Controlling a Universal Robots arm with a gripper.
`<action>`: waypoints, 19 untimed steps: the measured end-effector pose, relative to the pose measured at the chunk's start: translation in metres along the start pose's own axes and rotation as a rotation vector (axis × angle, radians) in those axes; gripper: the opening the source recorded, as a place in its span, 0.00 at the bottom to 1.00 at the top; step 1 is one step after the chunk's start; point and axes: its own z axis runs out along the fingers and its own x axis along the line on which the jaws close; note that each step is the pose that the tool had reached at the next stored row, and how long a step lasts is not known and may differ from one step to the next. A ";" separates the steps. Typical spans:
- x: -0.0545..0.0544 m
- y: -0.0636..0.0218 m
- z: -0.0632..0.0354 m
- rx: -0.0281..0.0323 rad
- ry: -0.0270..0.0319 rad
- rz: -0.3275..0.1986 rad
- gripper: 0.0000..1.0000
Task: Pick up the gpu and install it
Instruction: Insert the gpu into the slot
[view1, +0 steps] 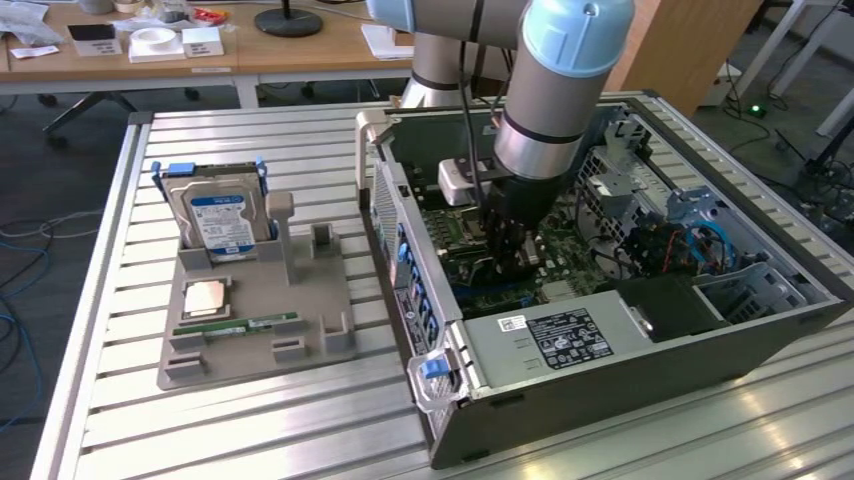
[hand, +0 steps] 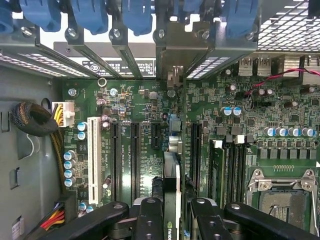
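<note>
Nearest the wrist camera, the gripper (hand: 171, 220) is seen with its two black fingers (hand: 150, 217) closed on the gpu (hand: 171, 185), pinching the card by its upper edge. The card is presented edge-on between the pads, a narrow strip with pale lettering, and it runs straight away from the fingers toward the rear of the case.

Ahead of the card, a silvery bracket (hand: 175, 77) is noted against the rear slot openings, under the row of blue retaining clips (hand: 137, 15). Whether the bracket is fully seated cannot be told.

On the green motherboard (hand: 145, 107), the long axis of the card is judged parallel to the black expansion slots (hand: 135, 155). The card stands directly below the fingers, between a slot pair on one side and a further black slot on the other. It cannot be told whether its connector edge has entered a slot or is merely poised above one.

In the exterior view, the arm (view1: 554, 100) is observed reaching down into the open computer case (view1: 667, 300), with the gripper (view1: 514, 262) deep over the board. On the exterior view's left, a grey fixture tray (view1: 254, 340) is recorded, bearing a hard drive (view1: 220, 220) and a memory stick (view1: 240, 325), both well apart from the gripper.
</note>
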 end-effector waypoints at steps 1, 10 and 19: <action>0.000 0.0002 0.0000 0.0000 0.0000 0.000 0.26; 0.000 0.0012 0.0000 0.0003 0.0001 0.000 0.26; 0.000 0.0015 0.0005 -0.0001 0.0001 0.000 0.26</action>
